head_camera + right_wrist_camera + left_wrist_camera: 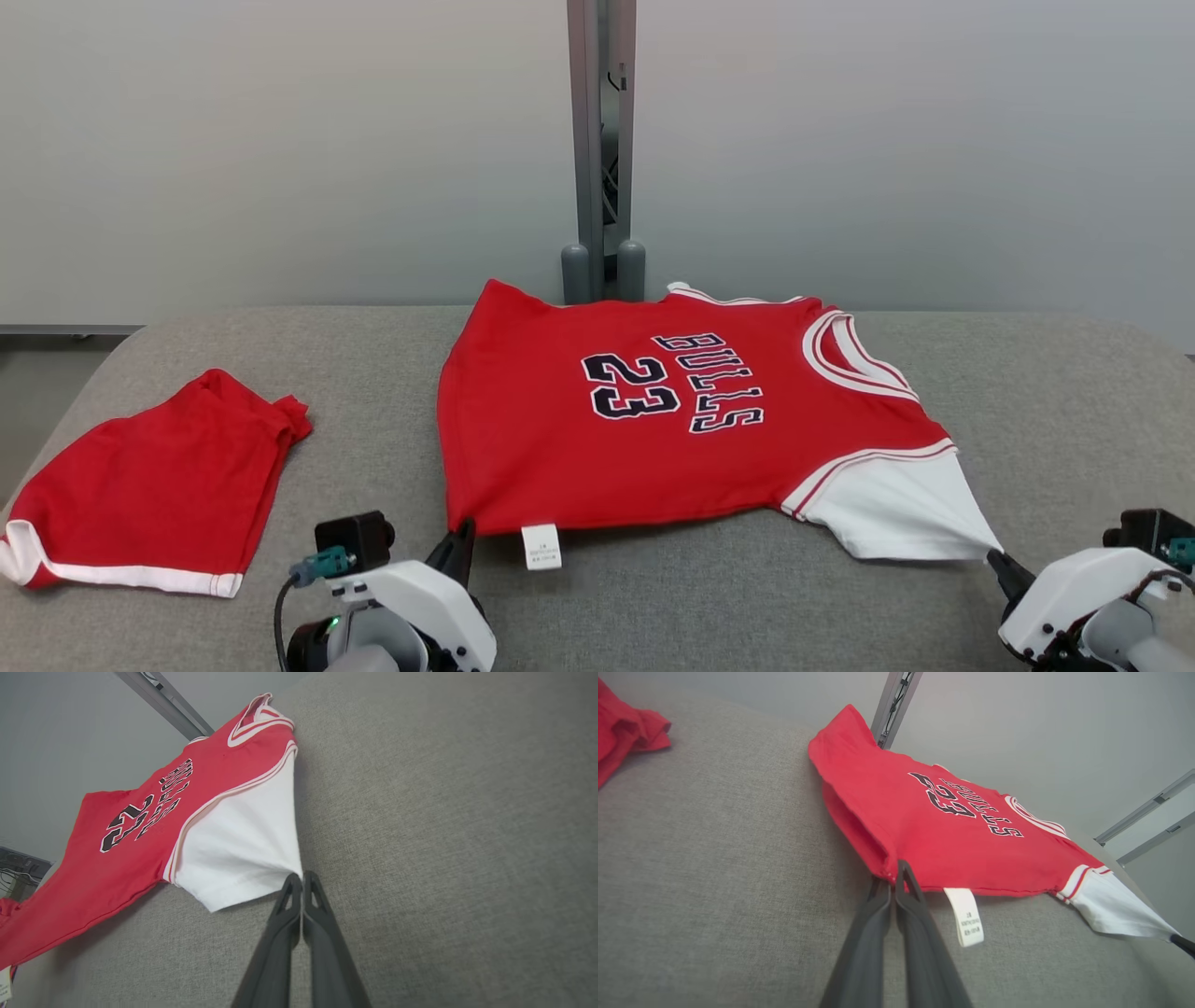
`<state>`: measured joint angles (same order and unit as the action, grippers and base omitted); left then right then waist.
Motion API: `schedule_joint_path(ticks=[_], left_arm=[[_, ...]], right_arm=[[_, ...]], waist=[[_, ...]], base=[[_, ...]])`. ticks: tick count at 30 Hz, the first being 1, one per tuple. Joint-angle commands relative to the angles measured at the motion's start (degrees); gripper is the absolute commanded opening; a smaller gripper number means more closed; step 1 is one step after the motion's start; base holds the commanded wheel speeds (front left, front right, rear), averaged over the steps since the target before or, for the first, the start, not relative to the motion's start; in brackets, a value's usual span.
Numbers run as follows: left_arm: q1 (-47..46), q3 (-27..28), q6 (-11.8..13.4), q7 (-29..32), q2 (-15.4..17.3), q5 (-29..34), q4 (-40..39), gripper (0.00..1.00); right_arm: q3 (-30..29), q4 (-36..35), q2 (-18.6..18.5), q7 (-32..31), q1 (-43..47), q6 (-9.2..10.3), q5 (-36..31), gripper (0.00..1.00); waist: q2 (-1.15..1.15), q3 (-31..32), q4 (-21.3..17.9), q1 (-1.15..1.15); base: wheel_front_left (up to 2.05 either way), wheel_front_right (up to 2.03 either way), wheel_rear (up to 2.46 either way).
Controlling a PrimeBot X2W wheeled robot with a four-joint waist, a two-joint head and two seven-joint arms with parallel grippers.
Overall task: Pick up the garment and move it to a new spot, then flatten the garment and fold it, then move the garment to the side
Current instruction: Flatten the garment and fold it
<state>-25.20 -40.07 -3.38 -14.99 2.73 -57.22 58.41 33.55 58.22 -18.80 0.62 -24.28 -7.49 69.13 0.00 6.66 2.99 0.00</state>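
Spanning the head view: grey padded surface (1027,420). Red jersey (560,448) lies across its middle toward the far edge, number up. Red shorts (149,495) lie by the left edge, well apart. Left gripper (464,534) pinches the jersey's near hem corner; right gripper (995,558) pinches the white sleeve tip. White label (541,546) hangs off the near hem.

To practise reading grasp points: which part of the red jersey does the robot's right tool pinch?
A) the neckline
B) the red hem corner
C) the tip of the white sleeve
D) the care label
C: the right tool is shut on the tip of the white sleeve of the jersey; the left tool pinches the red hem corner.
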Motion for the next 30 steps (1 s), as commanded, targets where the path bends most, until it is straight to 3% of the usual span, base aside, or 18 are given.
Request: schedule_joint_path(ticks=[1,17,30], left_arm=[[0.95,-0.08,0.34,-0.20,0.33,1.03,-0.34,0.00],[9.34,7.06,1.20,-0.20,0.34,11.12,-4.42,0.00],[13.87,14.30,1.13,-0.20,0.35,14.33,-7.07,0.00]], right_arm=[[0.18,-0.20,-0.69,-0.18,1.18,0.01,0.52,0.00],[0.97,-2.21,-2.34,-3.92,6.25,0.01,4.03,0.00],[-1.37,-8.70,-3.43,-10.56,9.74,0.01,10.40,0.00]], waist=[[0.00,0.41,-0.07,0.00],[0.00,1.71,-2.22,0.00],[0.00,2.38,-2.80,0.00]], base=[[0.00,0.00,0.00],[0.00,0.00,0.00],[0.00,0.00,0.00]])
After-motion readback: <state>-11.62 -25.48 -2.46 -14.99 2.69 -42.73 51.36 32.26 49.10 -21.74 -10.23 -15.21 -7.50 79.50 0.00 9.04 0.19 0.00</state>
